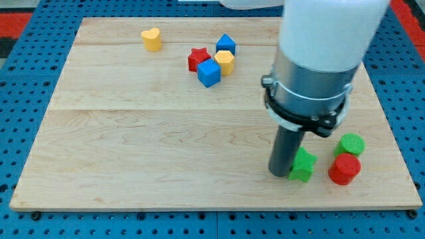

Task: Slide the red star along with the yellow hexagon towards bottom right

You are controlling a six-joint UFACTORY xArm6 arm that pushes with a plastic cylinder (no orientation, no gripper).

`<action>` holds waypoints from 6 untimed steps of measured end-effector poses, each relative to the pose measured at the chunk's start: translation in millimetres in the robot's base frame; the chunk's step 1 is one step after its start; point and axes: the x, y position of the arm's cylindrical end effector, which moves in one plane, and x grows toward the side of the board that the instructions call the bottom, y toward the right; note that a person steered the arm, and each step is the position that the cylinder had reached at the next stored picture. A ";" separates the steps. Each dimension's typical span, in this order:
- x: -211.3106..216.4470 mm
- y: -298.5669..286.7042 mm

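The red star (196, 58) sits near the view's top centre, touching a blue cube (208, 72) on its lower right. The yellow hexagon (224, 62) is just right of the red star, touching the blue cube and a second blue block (226, 44) above it. My tip (281, 173) is far from them, at the view's lower right, right against the left side of a green star (303, 164).
A yellow heart (152, 39) lies at the view's top left. A green round block (349, 144) and a red round block (344, 168) sit at the lower right, right of the green star. The wooden board (133, 133) ends in a blue pegboard surround.
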 end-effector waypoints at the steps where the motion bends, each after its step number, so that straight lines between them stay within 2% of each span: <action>1: 0.0 23.1; 2: 0.0 24.7; 3: -25.3 -24.3; 5: -103.3 -165.9; 6: -168.8 -199.5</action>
